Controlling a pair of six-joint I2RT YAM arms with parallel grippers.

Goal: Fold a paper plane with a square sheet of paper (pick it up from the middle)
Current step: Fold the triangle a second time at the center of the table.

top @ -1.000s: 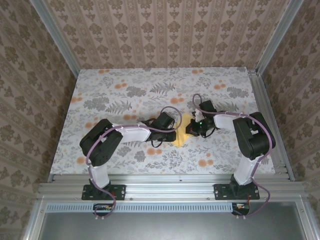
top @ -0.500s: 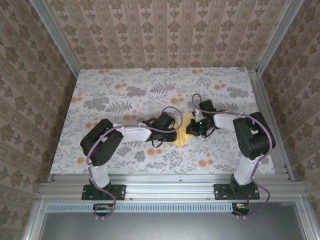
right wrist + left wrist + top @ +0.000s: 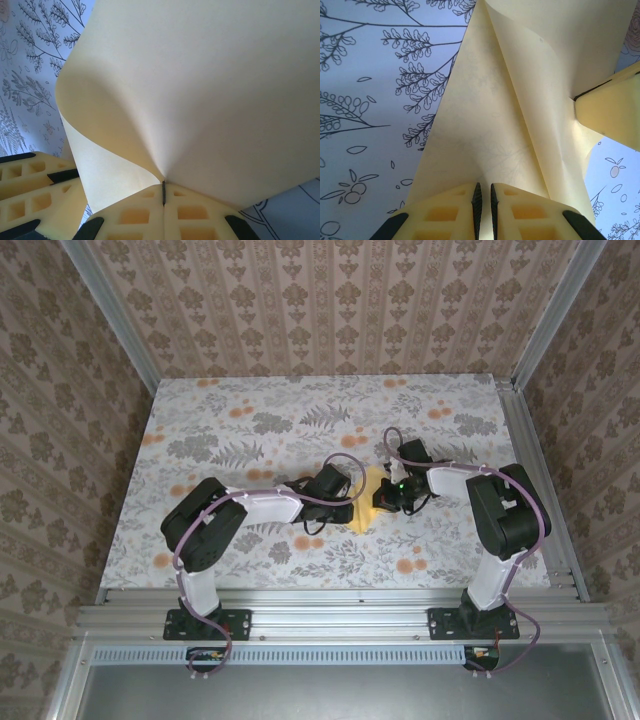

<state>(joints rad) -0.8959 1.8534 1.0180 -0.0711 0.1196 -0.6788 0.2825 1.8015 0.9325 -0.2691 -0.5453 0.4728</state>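
Pinching the paper: right pincer.

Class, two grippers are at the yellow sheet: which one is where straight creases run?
The left gripper: the sheet shows straight folds above it; at the right gripper it curls smoothly.

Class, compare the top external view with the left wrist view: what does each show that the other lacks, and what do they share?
Top external: the left arm and right arm from base to wrist, the wallpapered walls, the metal frame. Left wrist: the left fingers slightly apart over the sheet, its creases close up. Shared: the pale-yellow sheet over the flowered table.
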